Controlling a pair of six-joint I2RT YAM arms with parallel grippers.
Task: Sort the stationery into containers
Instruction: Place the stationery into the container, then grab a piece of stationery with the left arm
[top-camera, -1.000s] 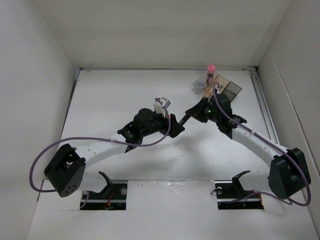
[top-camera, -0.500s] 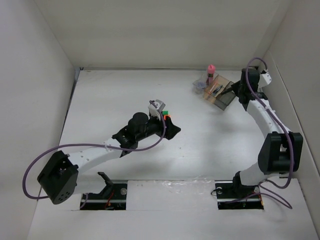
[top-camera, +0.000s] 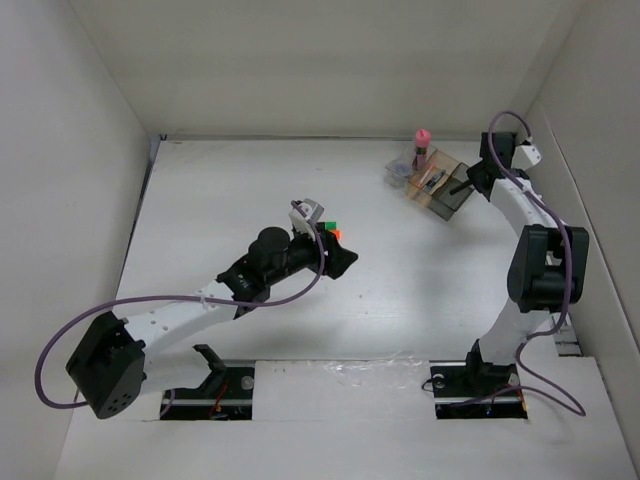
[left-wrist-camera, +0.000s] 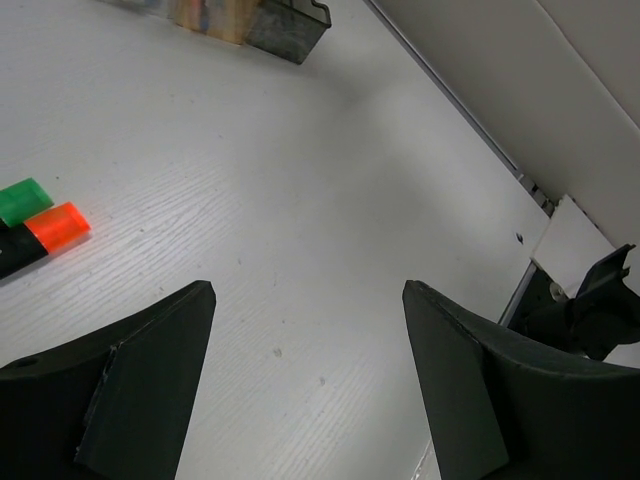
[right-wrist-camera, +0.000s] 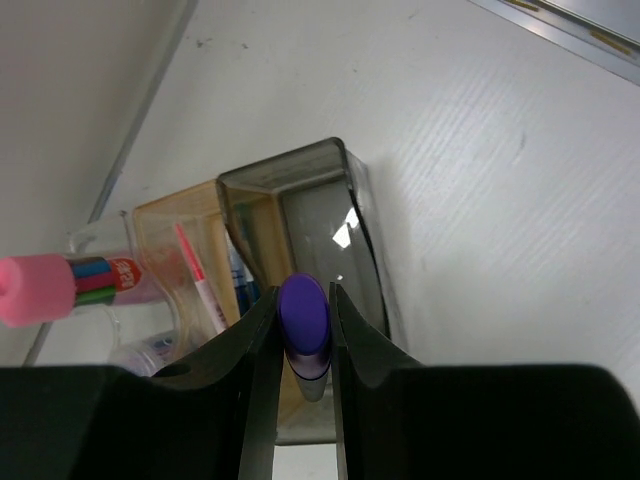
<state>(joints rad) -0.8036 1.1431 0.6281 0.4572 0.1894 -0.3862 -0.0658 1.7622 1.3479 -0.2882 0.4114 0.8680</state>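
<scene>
Toward the upper right of the top view, the right gripper (right-wrist-camera: 303, 298) pinches the purple-ended marker (right-wrist-camera: 303, 322) narrowly and holds it just above the tray (right-wrist-camera: 285, 162). It seems to sit over the edge between the smoky grey and tan compartments, though that alignment is hard to judge. Placing is the step in hand: next, centre over one compartment, lower and release. Mid-frame, the left gripper (left-wrist-camera: 305, 300) stands wide and empty near the green marker (left-wrist-camera: 22, 200) and orange marker (left-wrist-camera: 58, 225) on the tabletop (left-wrist-camera: 300, 150).

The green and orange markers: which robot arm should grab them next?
Left, probably. The open left gripper is close beside the green marker and orange marker; the right gripper is away at the tray, shut on the purple marker.
</scene>
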